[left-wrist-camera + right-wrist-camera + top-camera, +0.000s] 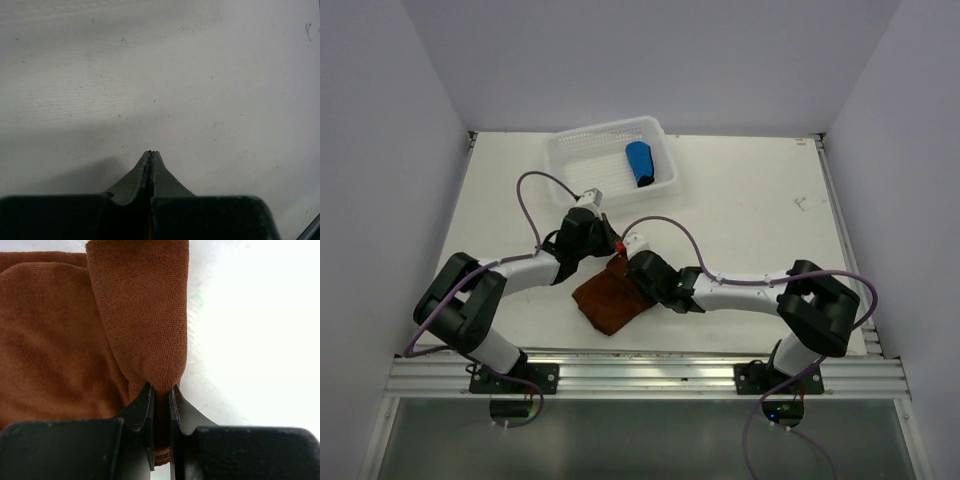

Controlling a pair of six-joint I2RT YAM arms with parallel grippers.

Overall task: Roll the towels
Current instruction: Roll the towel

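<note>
**Right gripper pinches a fold of the rust-brown towel**

Nearest us runs the metal rail (640, 378) that carries both arm bases, just on the near side of the rust-brown towel (610, 300). That towel lies mostly flat on the white table (750, 220), and we place everything else from it.

To its left, the left arm (470, 300) reaches in, its wrist just over the towel's far-left corner. From its wrist view we see the left gripper (151, 152) with both fingers pressed flat together, holding nothing, over bare tabletop.

At the towel's right edge, the right arm (760, 295) comes in low. The right gripper (161, 390) is nipped onto a raised fold of the brown cloth. The fold stands up between the two fingertips, and the rest of the towel spreads flat to the left.

Well beyond the towel, at the far side of the table, the white basket (570, 150) sits. The blue towel (640, 163) lies rolled inside it, toward its right end.
</note>
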